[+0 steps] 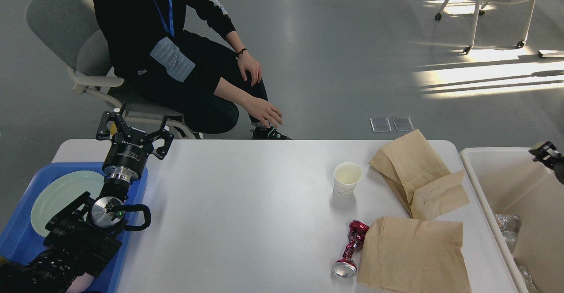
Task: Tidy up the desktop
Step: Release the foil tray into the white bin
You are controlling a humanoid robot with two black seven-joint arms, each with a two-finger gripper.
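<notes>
Spread wide, the left gripper (134, 131) held nothing; its two black fingers stood well apart above the far left corner of the desktop (246, 205), touching no object. Just below it, toward the robot, sat a blue tray (20, 240) carrying a pale green plate (61, 191), with the arm crossing over the tray's right edge. Well off to that gripper's right on the desktop stood a white paper cup (347, 179), then two brown paper bags (416, 174) (414, 253), and a crushed red can (351, 250) lying against the nearer bag. At the far right edge, the right gripper (546, 152) hung over a white bin (498, 187); whether its fingers were apart could not be told.
</notes>
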